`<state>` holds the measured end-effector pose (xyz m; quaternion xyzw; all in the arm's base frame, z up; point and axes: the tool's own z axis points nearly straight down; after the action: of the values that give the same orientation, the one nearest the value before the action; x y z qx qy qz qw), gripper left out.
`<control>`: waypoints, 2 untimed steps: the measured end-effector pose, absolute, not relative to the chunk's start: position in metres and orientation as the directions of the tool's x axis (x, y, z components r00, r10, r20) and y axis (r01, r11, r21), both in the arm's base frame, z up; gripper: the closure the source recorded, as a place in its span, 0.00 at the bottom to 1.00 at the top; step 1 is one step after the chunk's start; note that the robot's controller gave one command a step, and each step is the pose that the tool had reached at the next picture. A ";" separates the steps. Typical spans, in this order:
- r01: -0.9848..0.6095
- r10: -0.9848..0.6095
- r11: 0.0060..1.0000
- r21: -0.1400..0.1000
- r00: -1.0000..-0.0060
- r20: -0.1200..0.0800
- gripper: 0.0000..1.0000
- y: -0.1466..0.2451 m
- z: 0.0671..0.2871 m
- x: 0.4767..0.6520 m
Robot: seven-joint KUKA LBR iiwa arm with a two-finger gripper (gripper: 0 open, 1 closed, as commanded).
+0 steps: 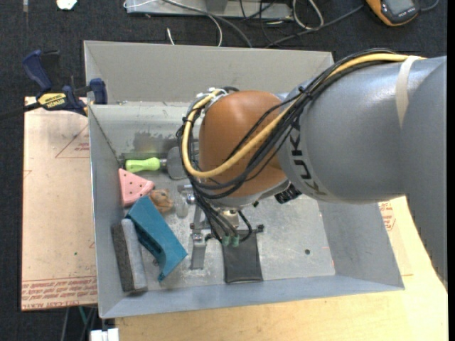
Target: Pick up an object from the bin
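Dark grey flat pad (242,264): lies on the bin floor just beside the gripper, on its arm side, near the front wall
Gripper (211,241): low in the grey metal bin (355,261) under the orange wrist cover (238,144); cannot tell whether it is spread or pressed together
Teal angled piece (158,236): just beside the gripper, on the side away from the arm
Grey bar (129,258): beyond the teal piece, along the bin wall
Pink dotted triangle (134,187), brown lump (163,201), green handle (146,164): farther from the gripper, toward the back wall
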<state>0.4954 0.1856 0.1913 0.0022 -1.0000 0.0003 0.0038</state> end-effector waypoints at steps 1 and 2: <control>0.000 0.000 1.000 0.001 -1.000 0.000 0.00 0.184 0.196 0.497; -0.172 -0.172 0.985 0.002 -0.985 -0.001 0.00 0.151 0.142 0.496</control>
<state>0.4962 0.1507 0.1422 0.0863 -0.9963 -0.0008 -0.0005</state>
